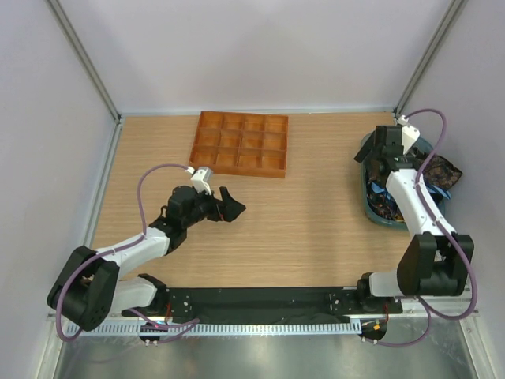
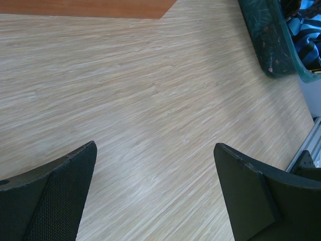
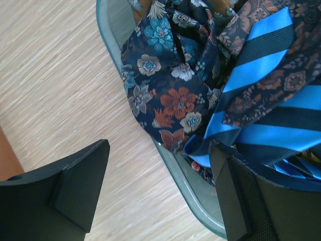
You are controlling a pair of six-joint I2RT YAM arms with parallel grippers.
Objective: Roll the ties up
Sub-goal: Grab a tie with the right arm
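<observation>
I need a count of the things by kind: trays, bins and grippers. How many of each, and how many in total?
tray: 1
bin: 1
grippers: 2 (left gripper, right gripper)
Total: 4
The ties lie tangled in the bin; their number cannot be told.

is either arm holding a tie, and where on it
Nothing is held. The left gripper and right gripper both have open jaws; the right one is above the ties.

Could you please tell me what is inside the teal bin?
The bin holds heaped ties: a navy floral tie, a blue striped tie, a brown paisley tie. Its bottom and anything beneath them are covered.
</observation>
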